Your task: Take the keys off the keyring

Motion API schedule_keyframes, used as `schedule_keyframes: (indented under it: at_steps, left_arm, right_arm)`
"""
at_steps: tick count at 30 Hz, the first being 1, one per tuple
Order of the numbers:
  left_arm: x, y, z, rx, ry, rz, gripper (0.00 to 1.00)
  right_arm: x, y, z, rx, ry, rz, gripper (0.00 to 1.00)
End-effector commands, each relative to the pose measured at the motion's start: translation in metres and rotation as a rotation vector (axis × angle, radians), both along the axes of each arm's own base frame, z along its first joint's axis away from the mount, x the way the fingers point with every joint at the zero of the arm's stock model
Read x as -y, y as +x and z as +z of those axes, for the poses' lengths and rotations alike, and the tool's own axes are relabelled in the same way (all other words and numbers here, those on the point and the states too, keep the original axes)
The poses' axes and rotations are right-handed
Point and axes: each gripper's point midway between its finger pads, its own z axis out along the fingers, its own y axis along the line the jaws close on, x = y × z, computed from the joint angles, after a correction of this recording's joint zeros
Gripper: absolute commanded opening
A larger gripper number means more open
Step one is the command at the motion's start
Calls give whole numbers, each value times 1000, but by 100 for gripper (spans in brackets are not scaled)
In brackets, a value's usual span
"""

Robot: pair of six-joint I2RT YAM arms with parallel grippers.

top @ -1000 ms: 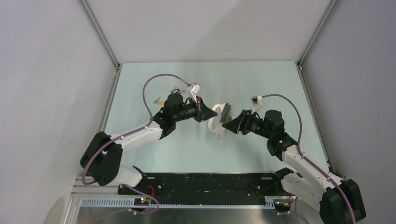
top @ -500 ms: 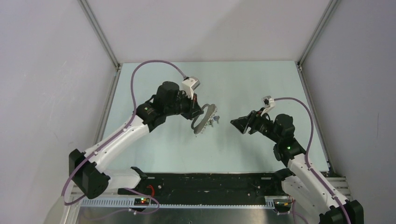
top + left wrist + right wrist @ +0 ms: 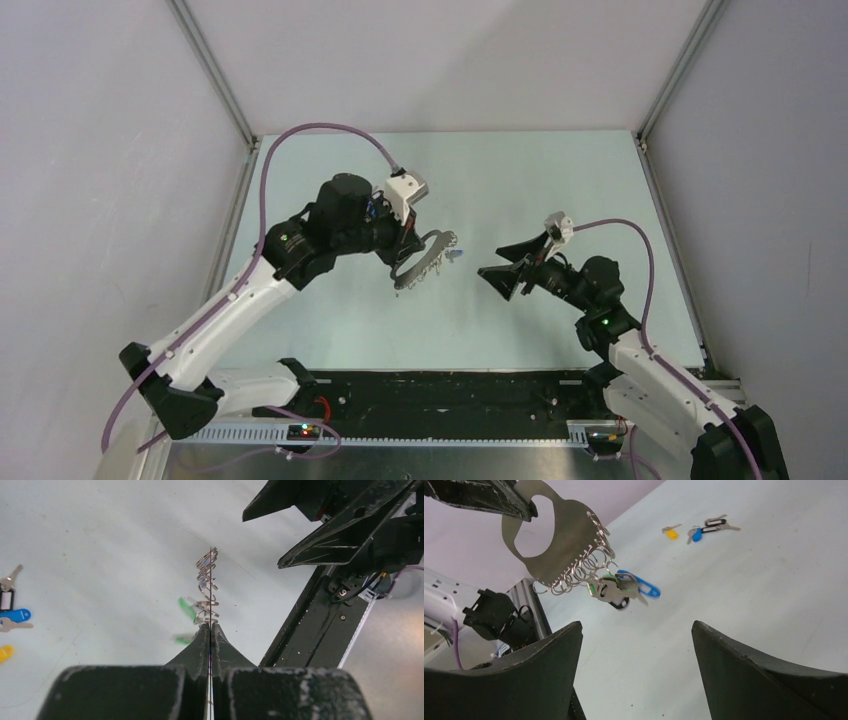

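Top view: my left pincer (image 3: 405, 249) is pressed shut on the keyring (image 3: 423, 262) and holds it up off the counter (image 3: 560, 180), mid-workspace. It's a pale flat loop with a toothy lower edge. A few keys (image 3: 453, 256) dangle at its right end. My right pincer (image 3: 494, 264) is spread wide, just to the right of them and pointed at them, touching nothing.

Left wrist: the keyring shows edge-on, a thin line coming out of the closed fingertips, so the pinch is on the plate itself. The small rings (image 3: 206, 580) stack along it, with a green key head (image 3: 187, 611) blurred beside them. Loose keys (image 3: 14, 615) lie on the counter far left, well apart. The right pincer sits upper right, jaws apart.

Right wrist: best look. The keyring hangs top left, small rings in a row on its lower edge, and the keys bunch at the right end, with a blue tag (image 3: 640, 588) sticking out toward me. Loose keys lie farther back on the counter.

My read: next is taking another key off. I'd keep the left arm dead steady and bring the right in low. Pinch one key head only, probably the blue tag since it's clear of the bunch, and don't catch the neighbouring rings. Then pull away from the plate without twisting it out of the left pinch.
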Motion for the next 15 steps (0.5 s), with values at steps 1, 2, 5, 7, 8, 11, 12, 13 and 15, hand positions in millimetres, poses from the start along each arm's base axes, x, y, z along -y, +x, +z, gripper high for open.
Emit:
schedule_keyframes:
  at_steps: [1,2,5,7,8,11,12,13,15]
  left_arm:
    - [-3,-10,35,169,-2,-49,0]
    - [-1,-14,33,189,11,-66,0]
    - [3,-19,35,207,15,-88,0]
    - [4,-22,35,217,18,-106,0]
    - [5,-23,36,226,19,-113,0]
    - [7,-28,37,240,19,-142,0]
    - [7,-28,39,244,16,-146,0]
    - [7,-29,39,245,15,-149,0]
    - [8,-32,41,247,6,-165,0]
  right_arm:
    - [-16,-4,41,203,10,76,85]
    - [-18,-6,45,231,10,92,85]
    - [-27,-14,47,300,-11,153,79]
    - [-32,-16,47,333,-33,171,77]
    - [-33,-15,47,355,-50,175,74]
    - [-43,-20,42,400,-87,225,67]
    - [-44,-20,41,415,-98,231,64]
    - [-47,-22,39,418,-102,245,63]
    - [-50,-24,38,436,-107,263,62]
